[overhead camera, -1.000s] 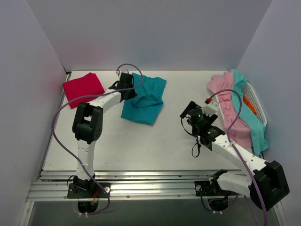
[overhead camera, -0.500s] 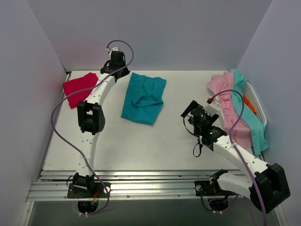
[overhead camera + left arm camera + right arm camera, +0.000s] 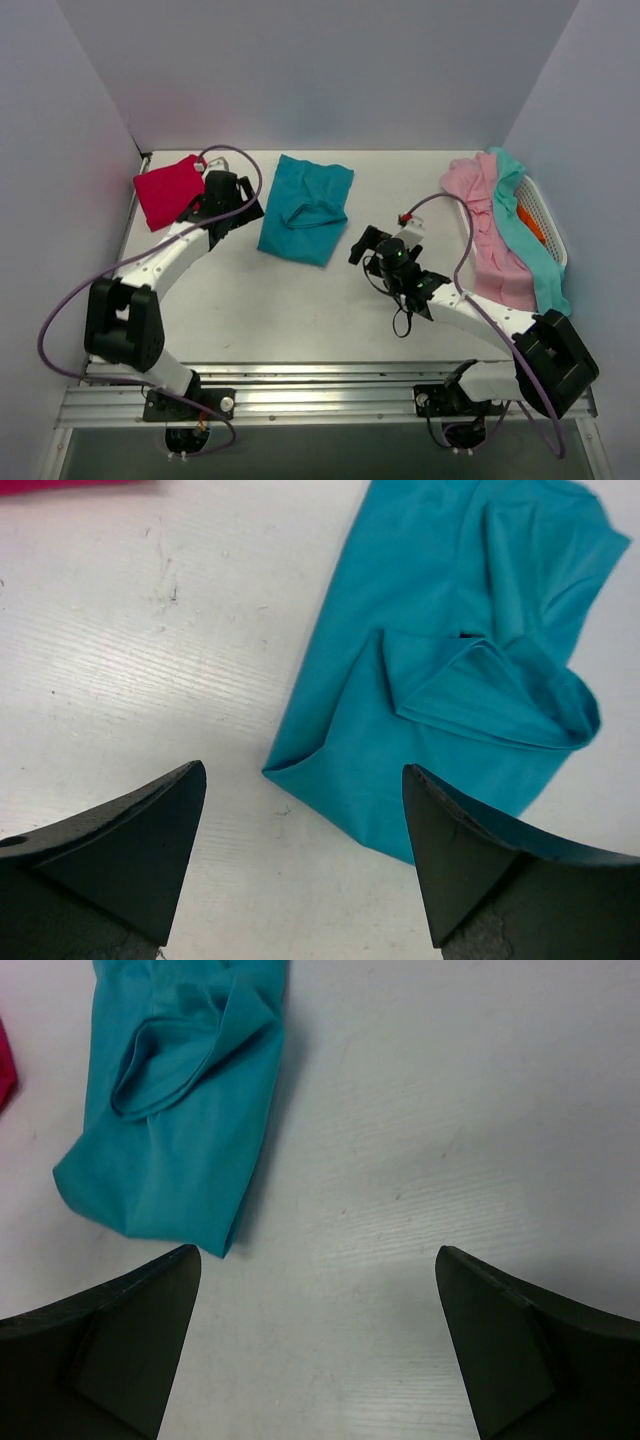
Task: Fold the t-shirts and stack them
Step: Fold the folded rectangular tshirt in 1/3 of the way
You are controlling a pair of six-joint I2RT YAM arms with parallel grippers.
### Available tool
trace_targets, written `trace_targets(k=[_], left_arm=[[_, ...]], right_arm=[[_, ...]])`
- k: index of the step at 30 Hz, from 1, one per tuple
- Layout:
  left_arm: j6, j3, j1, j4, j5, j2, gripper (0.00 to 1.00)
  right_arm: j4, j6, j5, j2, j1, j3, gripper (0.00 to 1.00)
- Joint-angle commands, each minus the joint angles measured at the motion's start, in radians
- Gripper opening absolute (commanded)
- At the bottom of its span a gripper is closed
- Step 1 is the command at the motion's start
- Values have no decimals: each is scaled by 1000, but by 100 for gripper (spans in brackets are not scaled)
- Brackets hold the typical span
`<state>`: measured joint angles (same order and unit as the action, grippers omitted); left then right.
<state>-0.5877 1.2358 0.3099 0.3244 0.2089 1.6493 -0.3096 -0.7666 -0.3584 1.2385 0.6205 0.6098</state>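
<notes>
A deep teal t-shirt [image 3: 305,210] lies roughly folded at the middle back of the table, with a rumpled fold on top [image 3: 480,680]. A crimson-red t-shirt [image 3: 168,188] lies folded at the back left. My left gripper [image 3: 238,208] hovers between the two, open and empty, and the teal shirt's near-left corner lies just ahead of its fingers [image 3: 303,785]. My right gripper [image 3: 360,248] is open and empty over bare table to the right of the teal shirt [image 3: 175,1130], with nothing between its fingers [image 3: 318,1260].
At the right edge a white basket [image 3: 548,215] holds a heap of pale pink [image 3: 490,240], light aqua [image 3: 528,245] and orange [image 3: 531,224] shirts that spills onto the table. Walls close in the back and both sides.
My left gripper let go at the teal shirt's back edge, opened, and swung back left and nearer. My right arm shifted left toward the teal shirt.
</notes>
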Motion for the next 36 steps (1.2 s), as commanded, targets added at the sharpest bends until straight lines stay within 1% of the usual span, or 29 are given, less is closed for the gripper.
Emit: trace_targets(k=[1,5,8,14,20,27,36], left_arm=[[-30,-126,-6,-179,11,-123,88],[-38,-170,-5,-180,-11,-138,87],[-52,-200,3,-197,-35,-138,86],[-66,-265,11,-277,-75,-105,85],[-77,-271,11,-383,-135,-16,84],[-78,-239,11,-413,-184,66,82],[-77,-225,11,-436,-187,132,80]], right_arm=[[-111,-25,50,97,67,36,99],[-196,-49,101,270,108,90,98],[-215,-57,108,360,131,136,96],[-244,-59,102,476,140,192,95],[-258,-53,108,562,139,243,93],[-263,-51,116,624,137,272,92],[-276,-43,133,664,114,283,91]])
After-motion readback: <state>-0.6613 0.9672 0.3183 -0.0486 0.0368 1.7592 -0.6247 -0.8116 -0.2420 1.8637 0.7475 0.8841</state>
